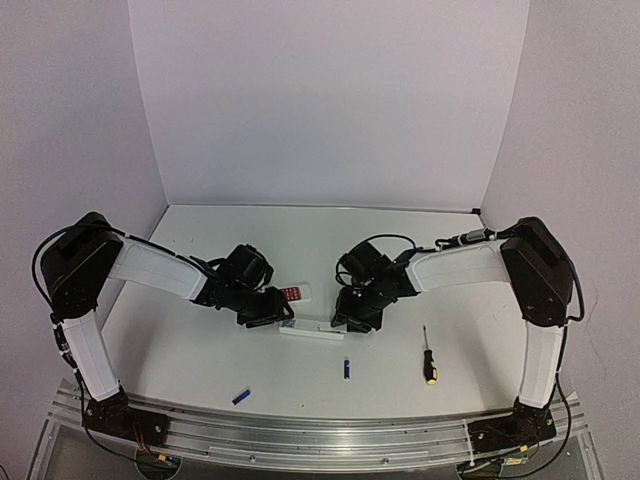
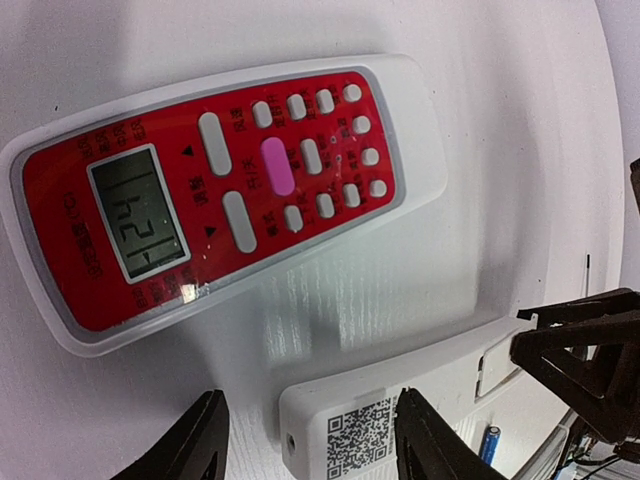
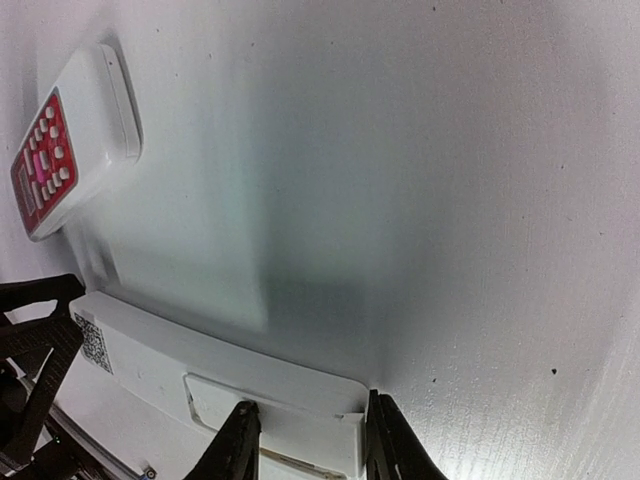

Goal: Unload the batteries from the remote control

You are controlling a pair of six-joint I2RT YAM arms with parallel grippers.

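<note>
Seen from above, the slim white remote control (image 1: 312,331) lies back-up near the middle of the counter, with the left tool (image 1: 272,312) at one end and the right tool (image 1: 352,318) at the other, probably to steady it. Two small blue cylindrical batteries (image 1: 347,369) lie loose toward the near edge, so the unloading looks done. At the left wrist, the jaws stand open about the end bearing the QR-code sticker (image 2: 358,450), with a gap showing on one side. At the right wrist, the jaws sit partly apart over the cover-panel (image 3: 250,395) end; whether they pinch it I cannot tell.
</note>
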